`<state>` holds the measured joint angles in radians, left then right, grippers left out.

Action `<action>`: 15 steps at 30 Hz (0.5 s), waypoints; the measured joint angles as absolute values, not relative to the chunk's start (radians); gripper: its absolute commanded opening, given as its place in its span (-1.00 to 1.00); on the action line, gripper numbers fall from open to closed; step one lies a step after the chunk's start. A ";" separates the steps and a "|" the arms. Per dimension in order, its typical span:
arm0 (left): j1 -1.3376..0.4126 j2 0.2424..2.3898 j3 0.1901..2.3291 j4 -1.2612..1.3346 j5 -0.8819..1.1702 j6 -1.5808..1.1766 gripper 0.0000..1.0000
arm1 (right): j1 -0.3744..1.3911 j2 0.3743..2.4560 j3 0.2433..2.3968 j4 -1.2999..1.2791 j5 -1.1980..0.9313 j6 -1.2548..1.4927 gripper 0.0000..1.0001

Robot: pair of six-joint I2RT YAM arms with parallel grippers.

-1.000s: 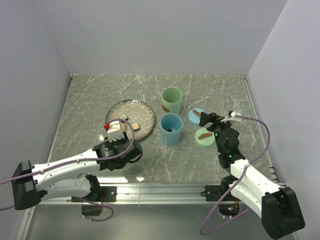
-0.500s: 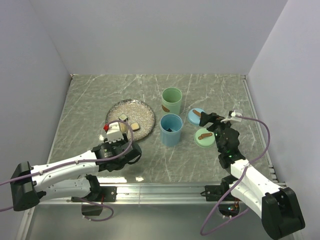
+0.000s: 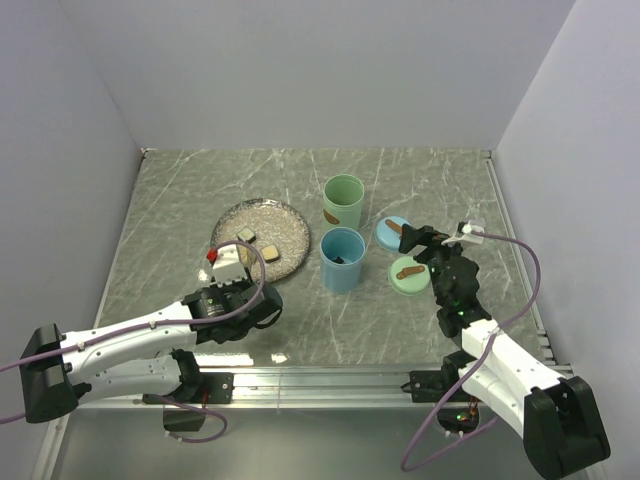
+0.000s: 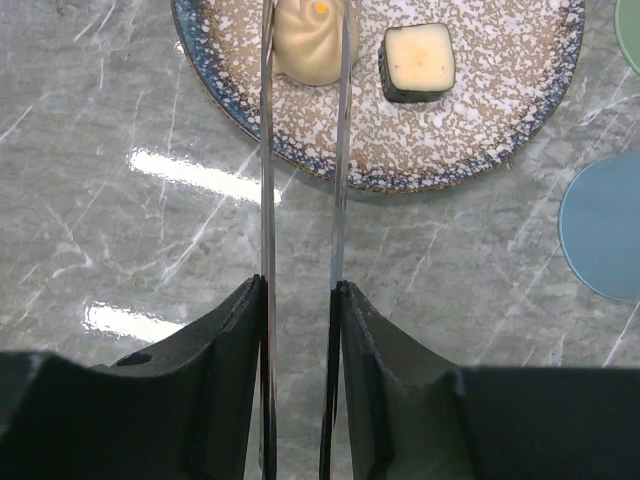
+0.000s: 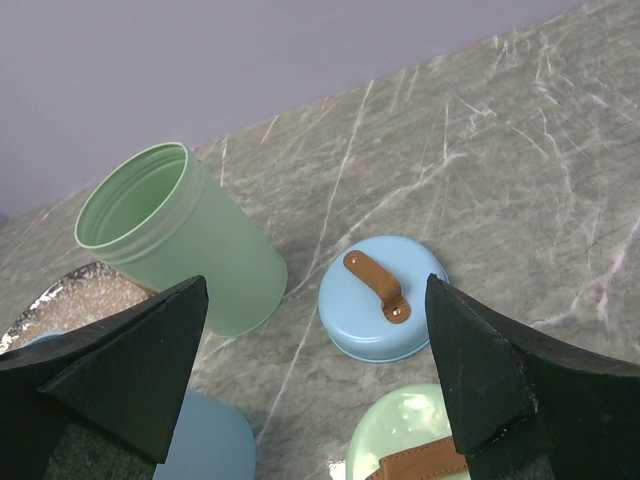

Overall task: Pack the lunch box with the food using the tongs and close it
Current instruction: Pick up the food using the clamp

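Note:
My left gripper [image 4: 300, 287] is shut on the silver tongs [image 4: 266, 180], one black finger pressing each arm. The tongs reach onto the speckled plate [image 4: 470, 160], and their tips lie against both sides of a round beige ball [image 4: 310, 40]. A dark-sided cube with a white top [image 4: 417, 62] sits just right of it. From above, the left gripper [image 3: 233, 268] is at the plate's [image 3: 285, 218] near edge. The lunch box stands open as a green container [image 3: 343, 200] and a blue container [image 3: 341, 258] with a dark piece inside. My right gripper [image 5: 315, 290] hangs open and empty above the lids.
A blue lid [image 5: 385, 300] and a green lid [image 5: 415, 440], each with a brown handle, lie right of the containers. The green container [image 5: 180, 240] stands close to the right gripper's left finger. Pale walls close in the table on three sides.
My left arm has stayed almost still with the tongs. The right arm has not moved.

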<state>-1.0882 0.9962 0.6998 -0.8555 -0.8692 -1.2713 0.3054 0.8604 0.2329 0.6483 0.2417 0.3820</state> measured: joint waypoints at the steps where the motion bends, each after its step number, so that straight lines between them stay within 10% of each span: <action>1: -1.088 0.996 0.700 -0.855 -0.870 -1.271 -0.53 | 0.305 0.858 0.233 0.646 0.242 0.382 0.91; 15: -1.088 0.985 0.783 -0.848 -0.923 -1.206 -0.64 | 0.305 0.855 0.227 0.635 0.242 0.382 0.91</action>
<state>-1.0882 0.9848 0.7834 -0.8478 -0.9226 -1.2057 0.3054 0.8555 0.2272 0.6353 0.2424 0.3820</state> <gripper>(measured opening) 0.367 0.956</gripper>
